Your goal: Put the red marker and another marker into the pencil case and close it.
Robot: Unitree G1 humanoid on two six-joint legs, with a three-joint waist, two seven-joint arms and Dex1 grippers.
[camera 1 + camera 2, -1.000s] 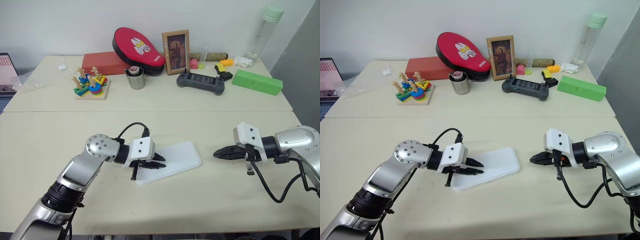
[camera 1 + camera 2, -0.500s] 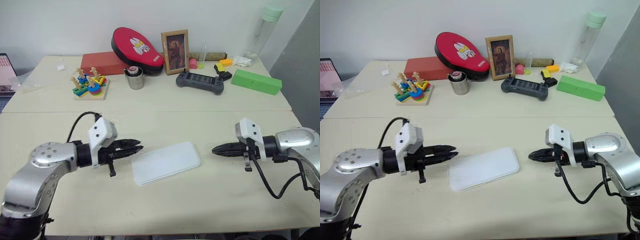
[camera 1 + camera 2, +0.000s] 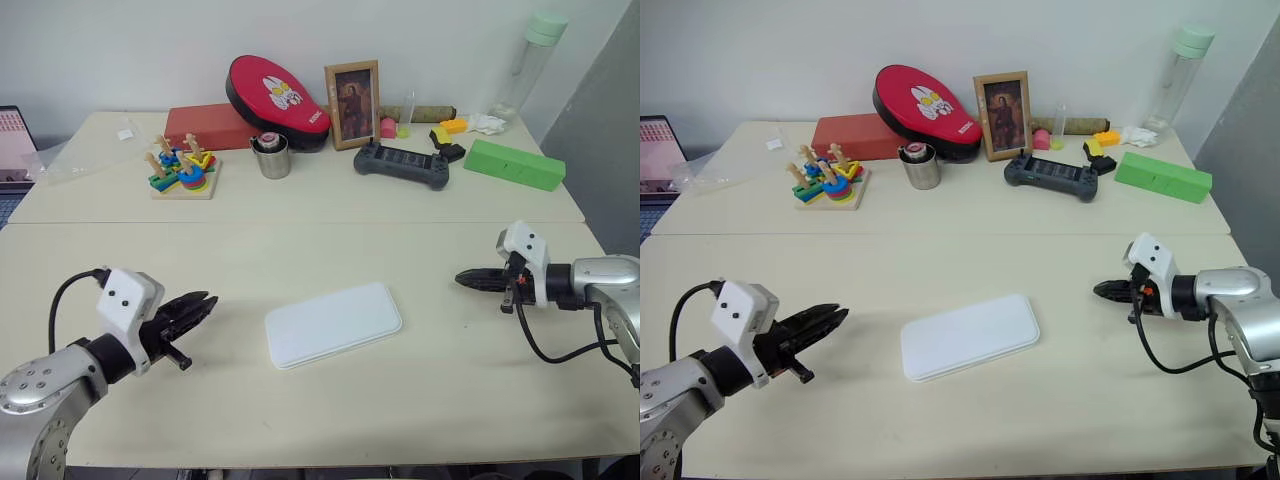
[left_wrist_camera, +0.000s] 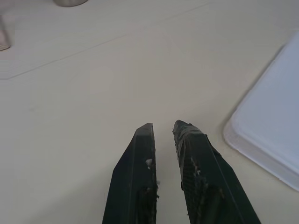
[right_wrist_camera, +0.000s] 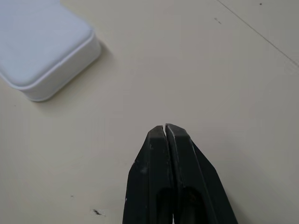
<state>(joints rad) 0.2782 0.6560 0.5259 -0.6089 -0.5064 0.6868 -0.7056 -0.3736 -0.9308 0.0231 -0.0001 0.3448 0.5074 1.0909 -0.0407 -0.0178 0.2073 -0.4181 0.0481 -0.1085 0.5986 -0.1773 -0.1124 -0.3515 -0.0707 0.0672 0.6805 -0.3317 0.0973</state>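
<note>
The pencil case (image 3: 333, 324) lies closed and flat in the middle of the near table, a white box with rounded corners. The red marker and the other marker are hidden from view. My left gripper (image 3: 207, 301) hovers low over the table well to the left of the case, pointing toward it. Its fingertips (image 4: 145, 133) stand a narrow gap apart with nothing between them. My right gripper (image 3: 460, 279) is off to the right of the case, pointing at it, and is shut on nothing (image 5: 165, 127). A corner of the case (image 5: 42, 51) shows ahead of it.
On the far table stand a wooden stacking toy (image 3: 182, 172), a metal cup (image 3: 270, 158), a picture frame (image 3: 352, 103), a black controller (image 3: 401, 163), a green box (image 3: 514, 164) and a tall bottle (image 3: 530, 60). A seam (image 3: 300, 222) divides the two tables.
My left gripper has drawn back from the pencil case, far to the left. My right gripper has moved to the right, away from the case. The case has stayed closed and still.
</note>
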